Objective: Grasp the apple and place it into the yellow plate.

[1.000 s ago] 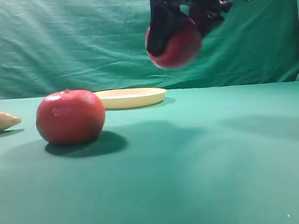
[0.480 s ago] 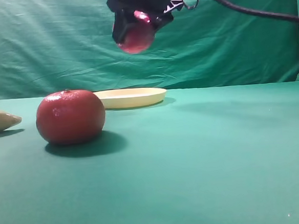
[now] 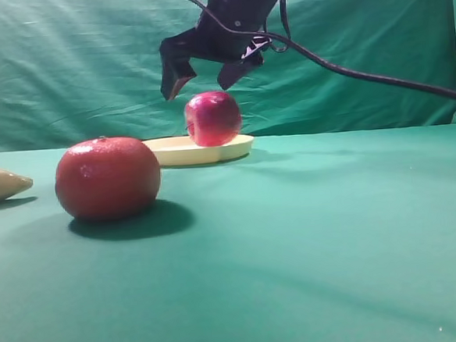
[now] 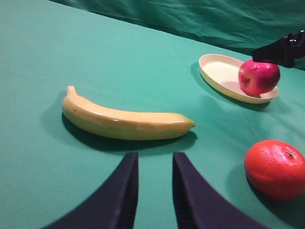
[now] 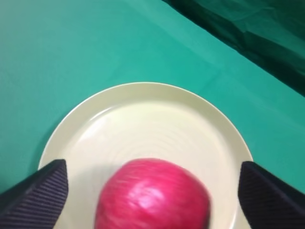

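Observation:
The deep red apple (image 3: 212, 118) sits in the pale yellow plate (image 3: 172, 151) at the back of the table. My right gripper (image 3: 202, 80) hangs just above it, open and empty, one finger to each side. In the right wrist view the apple (image 5: 152, 198) lies below the gripper (image 5: 152, 167) on the plate (image 5: 143, 119), slightly blurred, with the fingertips (image 5: 43, 188) wide apart. The left wrist view shows the apple (image 4: 258, 77) at the plate's (image 4: 219, 71) right end. My left gripper (image 4: 153, 157) holds nothing, its fingers close together, low over the cloth near the banana.
An orange-red round fruit (image 3: 107, 178) stands front left of the plate and also shows in the left wrist view (image 4: 275, 168). A yellow banana (image 4: 125, 123) lies at the left, with its tip (image 3: 2, 184) visible in the exterior view. A green cloth covers the table and backdrop.
The right gripper carried the apple left and away over the plate, then opened. The apple has dropped from the fingers into the plate. The orange fruit and banana have not moved.

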